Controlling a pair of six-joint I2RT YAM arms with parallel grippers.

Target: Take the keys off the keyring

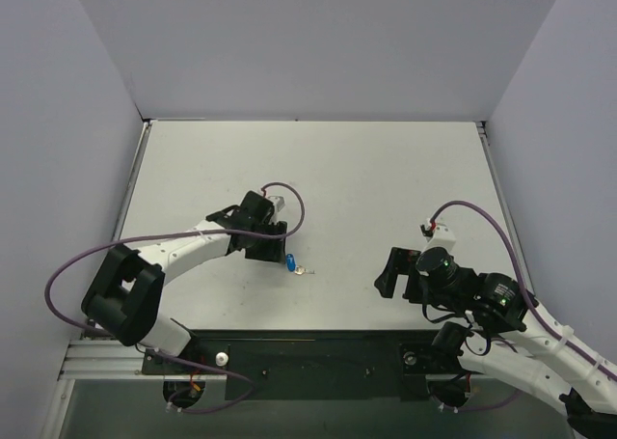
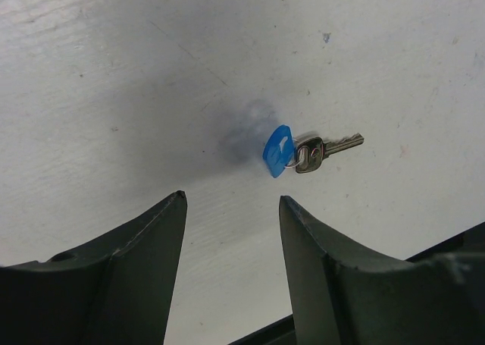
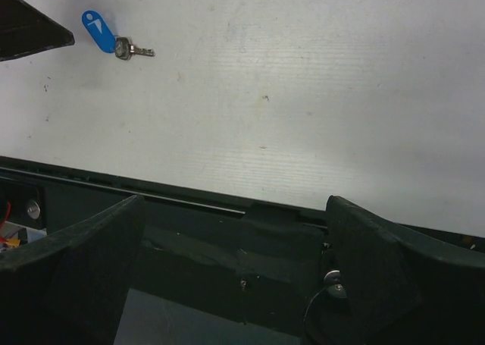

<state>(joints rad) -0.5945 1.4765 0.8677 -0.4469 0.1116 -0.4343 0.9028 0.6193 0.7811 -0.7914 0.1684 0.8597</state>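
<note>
A small silver key [image 2: 327,147] lies flat on the white table, joined by a thin keyring [image 2: 302,158] to a blue plastic tag [image 2: 277,151]. The set lies near the table's front edge in the top view, tag [image 1: 290,261] left of the key [image 1: 307,271]. My left gripper [image 2: 231,201] is open and empty, hovering just short of the tag, up and left of it in the top view [image 1: 270,243]. My right gripper [image 1: 393,271] is open and empty, well to the right of the key. The right wrist view shows its tips [image 3: 235,201] over the front rail, with tag [image 3: 98,30] and key [image 3: 134,50] far off.
A black rail [image 1: 318,352] runs along the table's near edge between the arm bases. Grey walls close the table on the left, back and right. Purple cables [image 1: 294,203] loop off both arms. One left finger [image 3: 30,30] shows in the right wrist view's top left corner.
</note>
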